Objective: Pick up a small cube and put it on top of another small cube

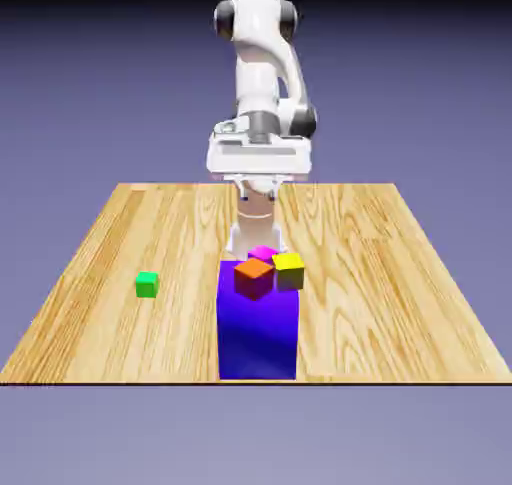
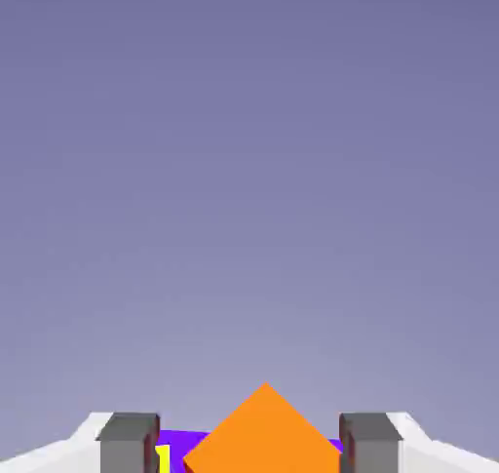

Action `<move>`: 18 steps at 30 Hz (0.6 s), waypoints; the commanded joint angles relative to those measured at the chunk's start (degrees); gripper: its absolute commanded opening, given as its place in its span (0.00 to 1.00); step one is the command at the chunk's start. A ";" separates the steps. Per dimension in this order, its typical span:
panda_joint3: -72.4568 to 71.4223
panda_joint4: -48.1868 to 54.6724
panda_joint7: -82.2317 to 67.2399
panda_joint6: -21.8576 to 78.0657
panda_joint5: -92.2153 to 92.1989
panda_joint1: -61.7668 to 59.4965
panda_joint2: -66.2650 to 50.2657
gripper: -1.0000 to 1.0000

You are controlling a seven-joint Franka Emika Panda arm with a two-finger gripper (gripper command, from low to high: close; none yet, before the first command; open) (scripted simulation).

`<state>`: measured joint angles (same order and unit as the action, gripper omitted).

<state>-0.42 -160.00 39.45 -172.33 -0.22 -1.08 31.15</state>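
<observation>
Four cubes are in view, and I count one of each colour: one green, one red with an orange top, one magenta, one yellow. Starting at the exterior view's left, the small cube (image 1: pixel 147 284), plain bright green, sits alone on bare wood, well apart from everything else and a fair way in from the table's left edge and its near edge, with open board all round it. Toward the middle stands a single tall blue-violet box (image 1: pixel 258 338) that reaches the near edge of the table. On top of it the other three cubes bunch together: the orange-topped red cube (image 1: pixel 253 277) nearest the camera and the largest, the magenta cube (image 1: pixel 263 253) just behind it, and the yellow cube (image 1: pixel 289 270) close on its right; whether they touch I cannot tell. The end effector (image 1: pixel 255 241) hangs just behind this cluster under the one white arm (image 1: pixel 262 73). In the hand view its two grey fingertips (image 2: pixel 128 442) stand apart, released and gripping nothing, with the orange face (image 2: pixel 265 434) showing between them, clear of both, and a sliver of yellow at the left. To the exterior view's right of the cluster the wood lies open out to the table's right edge.
</observation>
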 commanded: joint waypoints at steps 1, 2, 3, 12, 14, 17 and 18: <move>-0.35 0.83 -2.50 1.39 -0.19 -1.46 -1.25 0.50; -0.70 1.66 -4.99 2.79 -0.37 -2.93 -2.50 0.50; -1.06 2.49 -7.48 4.18 -0.56 -4.39 -3.76 0.50; -4.22 9.97 -29.90 16.71 -2.22 -17.56 -15.02 0.50; -4.92 11.63 -34.89 19.49 -2.59 -20.48 -17.52 0.50; -5.98 14.12 -42.36 23.67 -3.15 -24.87 -21.28 0.50; -6.33 14.95 -44.86 25.06 -3.33 -26.33 -22.53 0.50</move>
<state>-6.75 -145.05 -5.40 -147.27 -3.55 -27.39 8.62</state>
